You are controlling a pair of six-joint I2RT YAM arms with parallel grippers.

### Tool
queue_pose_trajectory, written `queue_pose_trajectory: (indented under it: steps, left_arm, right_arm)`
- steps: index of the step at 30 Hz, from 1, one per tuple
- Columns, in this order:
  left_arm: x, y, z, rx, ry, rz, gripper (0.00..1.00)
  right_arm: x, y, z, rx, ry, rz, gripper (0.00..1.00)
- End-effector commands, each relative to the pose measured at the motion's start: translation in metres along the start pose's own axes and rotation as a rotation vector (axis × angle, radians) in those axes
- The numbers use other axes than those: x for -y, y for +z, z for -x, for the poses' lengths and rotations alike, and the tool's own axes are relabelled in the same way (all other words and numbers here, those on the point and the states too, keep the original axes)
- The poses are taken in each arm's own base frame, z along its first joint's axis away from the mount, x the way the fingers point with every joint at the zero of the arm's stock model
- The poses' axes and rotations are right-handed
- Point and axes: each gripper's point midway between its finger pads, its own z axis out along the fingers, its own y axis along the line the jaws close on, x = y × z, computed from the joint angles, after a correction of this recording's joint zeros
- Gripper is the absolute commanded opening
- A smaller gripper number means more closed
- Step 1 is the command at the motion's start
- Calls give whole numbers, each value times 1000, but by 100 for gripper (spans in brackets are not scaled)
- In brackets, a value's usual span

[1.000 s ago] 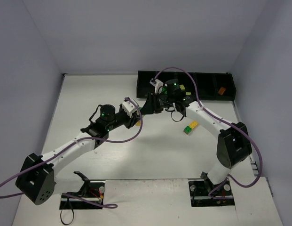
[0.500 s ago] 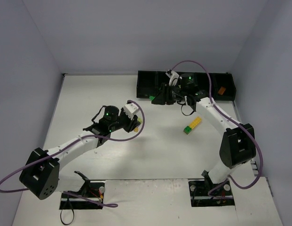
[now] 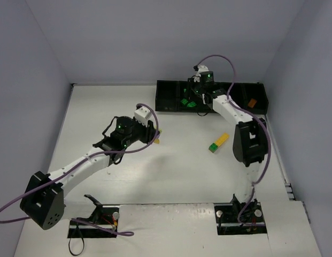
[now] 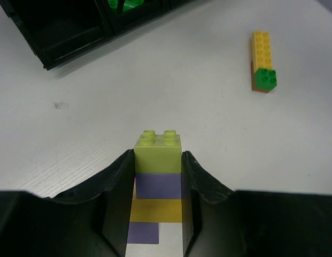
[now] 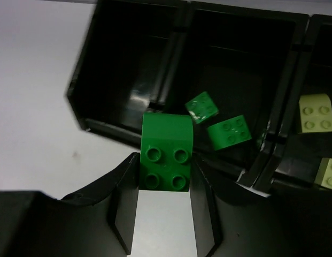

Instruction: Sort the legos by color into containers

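My left gripper (image 4: pixel 157 160) is shut on a stack of legos (image 4: pixel 157 171): lime green on top, then lavender, yellow and lavender. In the top view that gripper (image 3: pixel 153 134) hangs over the middle of the table. My right gripper (image 5: pixel 164 168) is shut on a dark green lego (image 5: pixel 166 152). It hovers over the second compartment of the black containers tray (image 5: pixel 109 127), near the divider between the first and second compartments. Two dark green legos (image 5: pixel 202 107) (image 5: pixel 229 131) lie in the second compartment. Lime green legos (image 5: pixel 315 112) lie in the third.
A stack of yellow, green and orange-brown bricks (image 3: pixel 218 143) lies on the table to the right of centre, also in the left wrist view (image 4: pixel 262 59). An orange brick (image 3: pixel 252 103) sits in a right-hand compartment. The tray (image 3: pixel 160 83) runs along the back edge.
The two grippers, close together a second ago, have come apart. The right one has swung back to the tray with the dark green lego. The left one has shifted slightly with its stack.
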Motion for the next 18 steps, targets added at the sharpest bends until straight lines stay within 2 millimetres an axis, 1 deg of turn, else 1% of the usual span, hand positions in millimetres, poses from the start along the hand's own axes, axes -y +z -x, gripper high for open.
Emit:
queue_pose_trajectory:
  steps: [1,2,3,4,7,8,9,10,11,13,14,15,16,17,18]
  left_arm:
    - [2,-12,63,166,-117,28,0]
    - [2,-13,65,169,-130,31,0]
    - [2,-15,66,172,-152,43,0]
    - [1,-16,67,176,-165,51,0]
    - [-4,-20,66,178,-214,92,0]
    - [-6,-22,69,186,-232,103,0]
    - [-11,-24,70,196,-247,137,0]
    - [-14,-25,69,198,-263,158,0]
    - [-17,-26,70,208,-296,177,0]
    - [-25,-28,73,218,-322,227,0]
    - [-25,-26,73,218,-344,230,0]
    - [-29,-27,75,224,-360,251,0]
    - [-37,-28,73,220,-388,302,0]
    - [-39,-26,80,231,-434,320,0]
    - [-41,-26,83,235,-446,334,0]
  right_arm:
    - [27,22,34,103,-26,-115,22]
    - [29,26,35,105,-23,-123,25]
    - [31,35,35,103,-23,-126,28]
    - [33,40,34,102,-23,-130,34]
    - [37,51,33,100,-23,-141,55]
    - [36,52,33,100,-25,-138,57]
    - [35,51,37,109,-28,-135,59]
    - [34,49,40,116,-30,-133,64]
    - [31,45,46,127,-35,-120,64]
    - [27,40,50,137,-43,-110,67]
    - [23,31,60,158,-51,-103,67]
    - [19,25,63,165,-58,-89,67]
    - [18,21,56,152,-61,-80,66]
    - [9,5,67,179,-65,-56,65]
    - [-2,-2,68,189,-72,-4,65]
